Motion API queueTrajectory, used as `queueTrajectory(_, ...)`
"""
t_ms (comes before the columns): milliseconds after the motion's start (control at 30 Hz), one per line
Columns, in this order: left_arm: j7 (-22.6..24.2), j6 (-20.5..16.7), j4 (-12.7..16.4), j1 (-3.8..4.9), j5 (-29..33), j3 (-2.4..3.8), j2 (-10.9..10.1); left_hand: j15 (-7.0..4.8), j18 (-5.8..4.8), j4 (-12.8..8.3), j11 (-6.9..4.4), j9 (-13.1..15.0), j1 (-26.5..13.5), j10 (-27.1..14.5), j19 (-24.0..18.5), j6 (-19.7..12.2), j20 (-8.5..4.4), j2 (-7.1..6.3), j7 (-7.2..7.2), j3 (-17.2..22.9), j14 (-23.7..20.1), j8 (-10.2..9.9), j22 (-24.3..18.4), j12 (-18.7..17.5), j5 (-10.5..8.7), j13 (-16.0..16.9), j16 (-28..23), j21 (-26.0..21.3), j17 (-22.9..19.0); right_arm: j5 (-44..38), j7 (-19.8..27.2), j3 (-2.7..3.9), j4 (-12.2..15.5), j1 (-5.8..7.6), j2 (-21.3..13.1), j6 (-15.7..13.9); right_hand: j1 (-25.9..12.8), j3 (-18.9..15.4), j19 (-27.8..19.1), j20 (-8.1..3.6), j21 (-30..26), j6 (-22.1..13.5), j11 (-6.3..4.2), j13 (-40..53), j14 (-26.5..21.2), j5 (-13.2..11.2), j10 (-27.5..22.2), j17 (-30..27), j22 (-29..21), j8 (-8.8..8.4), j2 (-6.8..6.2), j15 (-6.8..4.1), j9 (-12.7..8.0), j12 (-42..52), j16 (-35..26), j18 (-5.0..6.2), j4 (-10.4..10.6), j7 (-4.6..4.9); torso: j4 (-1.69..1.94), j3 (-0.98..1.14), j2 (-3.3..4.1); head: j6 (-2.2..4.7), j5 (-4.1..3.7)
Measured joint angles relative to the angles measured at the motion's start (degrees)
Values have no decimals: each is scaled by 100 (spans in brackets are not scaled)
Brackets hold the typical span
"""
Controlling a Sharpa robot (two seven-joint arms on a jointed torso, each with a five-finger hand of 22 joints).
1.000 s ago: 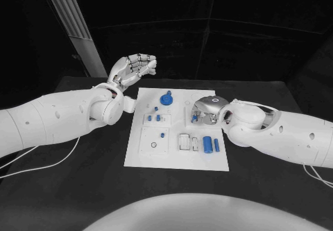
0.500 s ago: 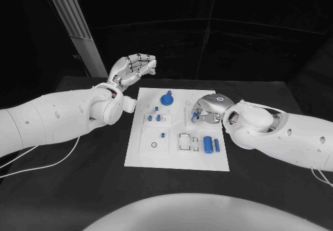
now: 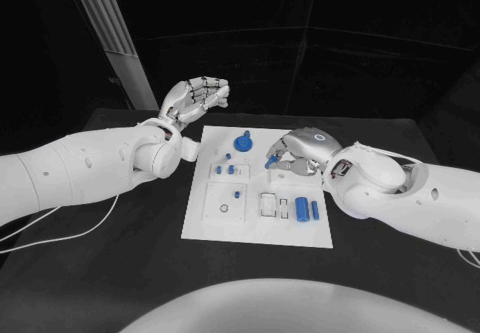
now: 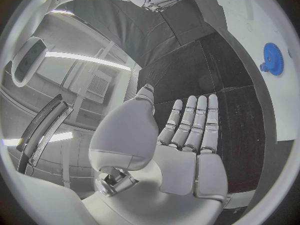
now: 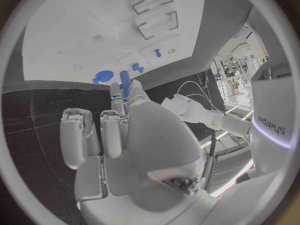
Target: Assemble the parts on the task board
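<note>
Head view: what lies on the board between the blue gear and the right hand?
Bare white task board separates blue gear from right hand, which pinches a small blue part.

right hand (image 3: pixel 300 149) lifted off task board (image 3: pixel 255 229), blue part (image 3: pixel 271 161) in fingers

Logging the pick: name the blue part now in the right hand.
The small blue peg pinched at the right hand's fingertips, raised above the task board. The blue gear and the two blue cylinders lie untouched on the board.
</note>
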Motion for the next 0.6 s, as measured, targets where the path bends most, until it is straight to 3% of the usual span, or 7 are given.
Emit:
queueTrajectory(400, 0, 1, -56, -1, 0, 0, 45, 0, 0, 0, 0, 0, 0, 0, 0, 1, 0, 0, 0, 0, 0, 0, 1, 0, 0, 0, 0, 0, 0, 138, 358, -3, 35, 8, 552, 81, -1, -5, 0, 0, 0, 23, 9, 0, 0, -14, 9, 0, 0, -3, -1, 0, -18, -67, 0, 0, 3, 23, 3, 0, 1, 1, 170)
queueTrajectory(600, 0, 3, -73, -1, 0, 0, 65, 0, 0, 0, 0, 0, 0, 0, 20, 1, -19, 0, 0, 0, 0, 0, 1, 0, 0, 0, 0, 0, -13, -2, 552, -5, -152, 7, 866, 269, -1, -6, 0, 0, 0, 23, 30, -5, 0, -15, 29, 0, 0, -14, -1, 0, -30, -91, 0, 0, 4, 23, 3, 1, 5, 1, 187)
